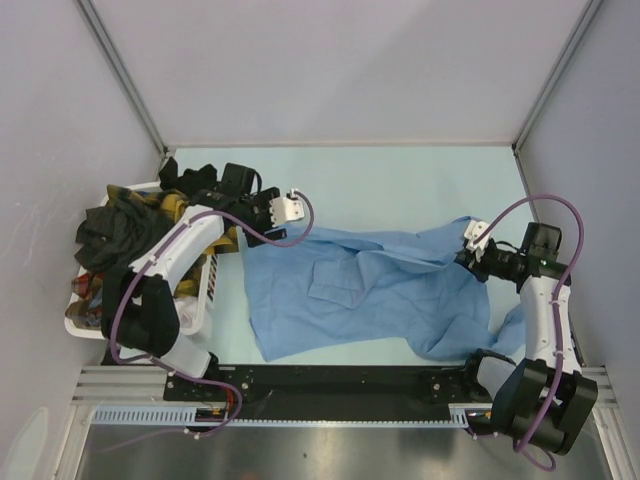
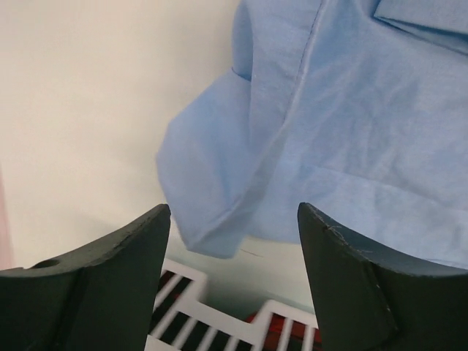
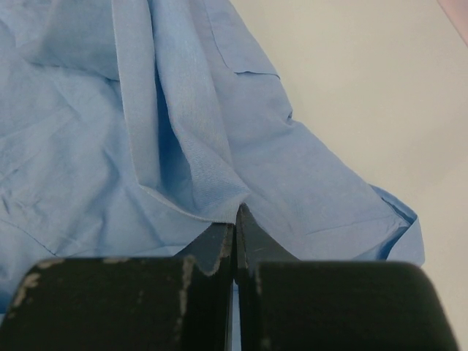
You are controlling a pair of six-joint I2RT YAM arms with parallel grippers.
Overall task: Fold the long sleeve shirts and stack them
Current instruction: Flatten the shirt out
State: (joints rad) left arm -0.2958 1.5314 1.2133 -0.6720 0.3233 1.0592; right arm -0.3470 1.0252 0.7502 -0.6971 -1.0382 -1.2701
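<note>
A: Nearest us in the top view we had the mounting rail [image 1: 330, 378] with both arm bases on it. What lay beyond?

B: The table [image 1: 400, 180], pale. On it we saw the light blue shirt [image 1: 350, 290] spread mid-table, rumpled, chest pocket up. One part trailed toward the near right corner by the right arm's base.

A: The other shirts?

B: Heaped in the white slatted basket [image 1: 198, 305] at the table's left edge. We made out a dark shirt [image 1: 115, 230] on top and some yellow-black plaid [image 1: 172, 205] behind it. The left wrist view showed red cloth through the slats; we couldn't tell more.

A: Left gripper?

B: The left gripper [image 1: 290, 207] sat at the blue shirt's far left corner, just beside the basket. Its fingers were spread wide with nothing between them. In its wrist view a folded shirt edge lay beyond the tips, not touching that we could see.

A: Right?

B: The right gripper [image 1: 472, 235] was at the shirt's far right edge. The wrist view had the fingers [image 3: 216, 245] pressed together, a pleat of blue fabric pinched at the tips. The cloth fanned out from that point.
</note>
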